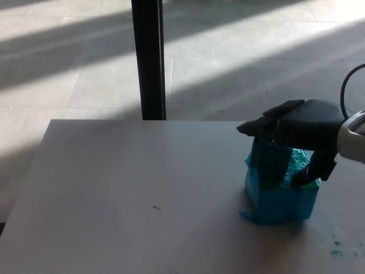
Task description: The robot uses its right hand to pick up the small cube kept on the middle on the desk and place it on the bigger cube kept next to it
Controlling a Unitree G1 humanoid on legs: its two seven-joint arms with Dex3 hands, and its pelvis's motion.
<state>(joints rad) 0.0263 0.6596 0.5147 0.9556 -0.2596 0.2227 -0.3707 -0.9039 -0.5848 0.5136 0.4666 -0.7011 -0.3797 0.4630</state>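
The small cube sits on top of the bigger cube, toward that cube's left side, and both are wrapped in shiny, crinkled teal plastic that catches the light in streaks. The small cube's upper part is hidden under the right hand, so its outline is hard to separate from the block below. The right hand reaches in from the picture's right and hovers flat over the stack, its black fingers stretched out leftward past the small cube, with one dark digit hanging down at the right side of the wrapping. Whether the fingers press on the small cube or hang loose above it cannot be told from this angle.

The bigger cube stands on the right part of the table, well back from the far edge. A loose flap of wrapping sticks out at its lower left corner. The table is pale, smooth and matte, with wide bare surface to the left. A few teal smudges mark the table near the right corner. Behind the far edge rises a black post against a tiled floor crossed by sunlit bands.
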